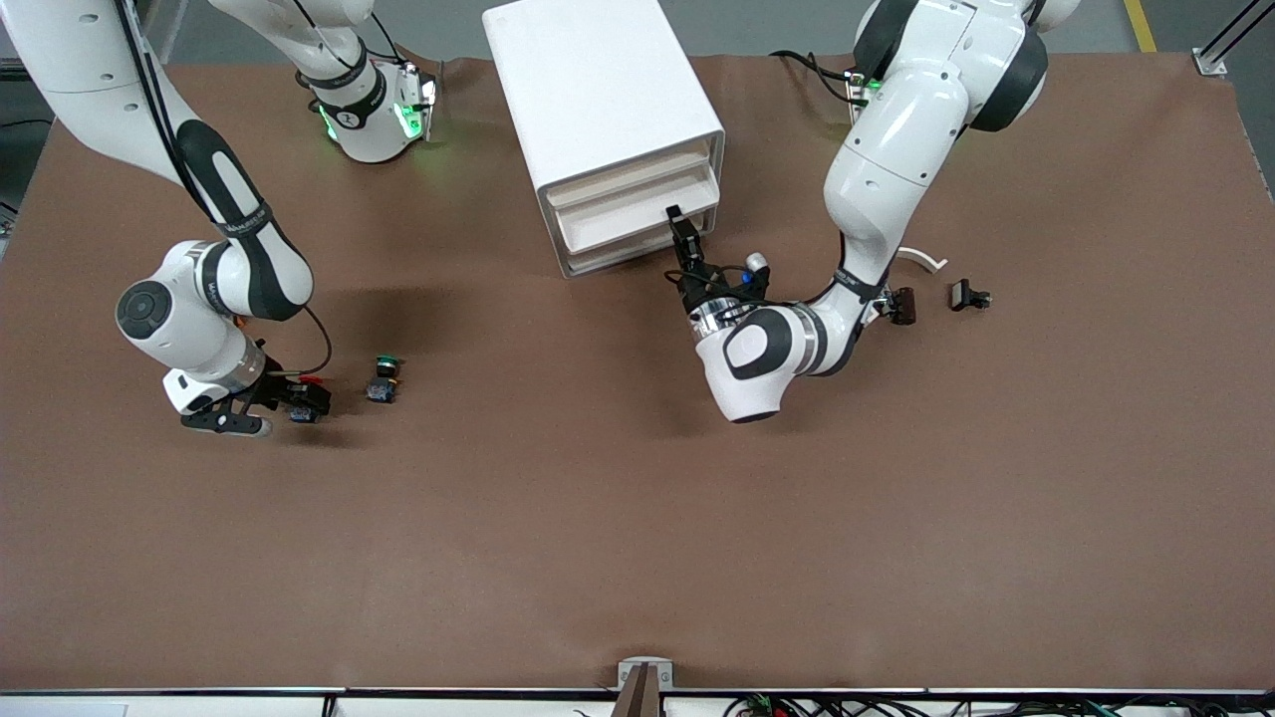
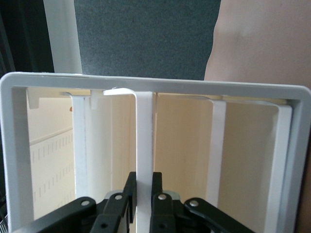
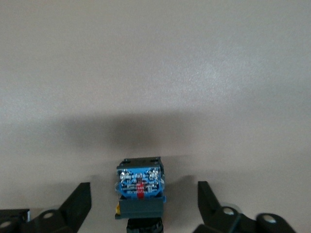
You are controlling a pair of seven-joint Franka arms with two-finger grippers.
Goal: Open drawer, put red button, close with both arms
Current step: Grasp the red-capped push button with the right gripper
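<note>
- Across the brown table (image 1: 637,518) in the front view, the white cabinet (image 1: 598,110) stands between the two bases, drawer fronts facing the camera. The left gripper (image 1: 683,231) is right at a middle drawer, which barely stands out from the cabinet, if at all.
- Same view, toward the right arm's end: the right gripper (image 1: 264,403) is down at the table over the red button (image 1: 307,396), a sliver of red cap showing. The green button (image 1: 383,378) lies just beside it, nearer the table's middle, and two small dark parts (image 1: 936,299) sit toward the left arm's end.
- Left wrist view now: the black fingers (image 2: 129,194) are clenched on a thin white handle (image 2: 144,155) on the drawer's cream front, cabinet frame all around.
- Right wrist view: jaws released, fingers (image 3: 77,204) spread either side of the red button (image 3: 140,191), which lies on its side, blue underside facing the camera. Nothing is touching it yet.
- To do this well, I'd say: pull the handle straight out along the drawer's run, no twisting, so it doesn't bind.
- On the other arm, centre the button between the pads, squeeze on the flat body sides, lift cleanly, and stay clear of the green one.
</note>
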